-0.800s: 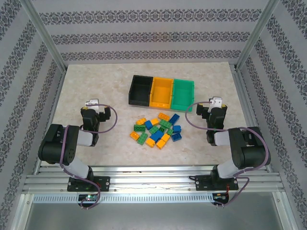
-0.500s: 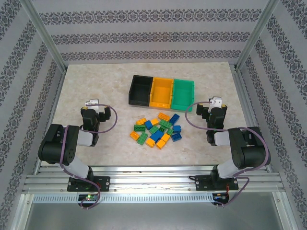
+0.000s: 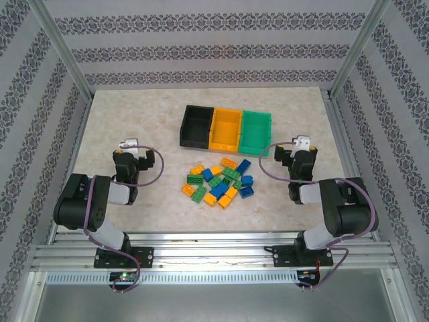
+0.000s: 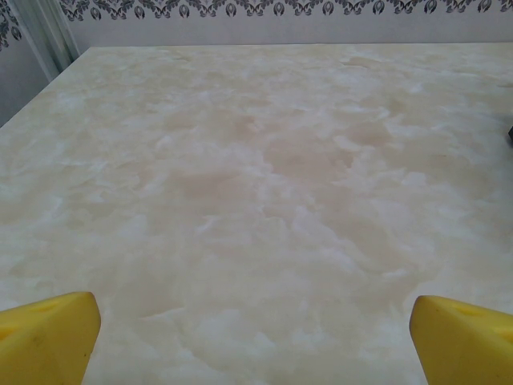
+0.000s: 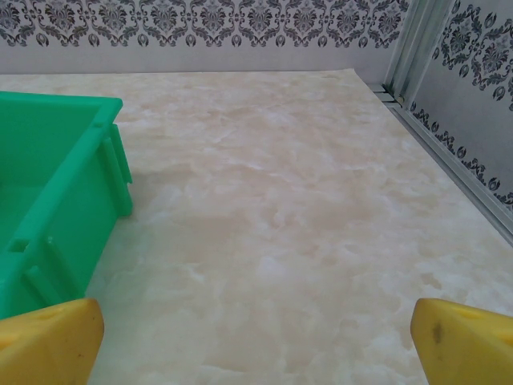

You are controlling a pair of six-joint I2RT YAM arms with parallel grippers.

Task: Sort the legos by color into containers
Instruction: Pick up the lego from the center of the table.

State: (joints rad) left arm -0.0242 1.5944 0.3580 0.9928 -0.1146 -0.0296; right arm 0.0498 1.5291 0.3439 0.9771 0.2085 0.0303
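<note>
Several legos [image 3: 221, 181] in yellow-orange, green and blue lie in a loose pile at the table's middle. Behind them stand the containers in a row: black [image 3: 196, 126], yellow-orange [image 3: 226, 129] and green [image 3: 256, 133]. My left gripper [image 3: 129, 149] rests low at the left of the pile, open, its yellow fingertips [image 4: 48, 337] wide apart over bare table. At the right, beside the green bin [image 5: 48, 192], my right gripper [image 3: 299, 149] is open too, with nothing between its fingertips [image 5: 465, 341].
The marble table [image 3: 134, 114] is fenced by metal posts [image 3: 64, 54] and patterned walls. A frame rail [image 5: 449, 160] runs along the table's right edge. Bare surface lies in front of both grippers.
</note>
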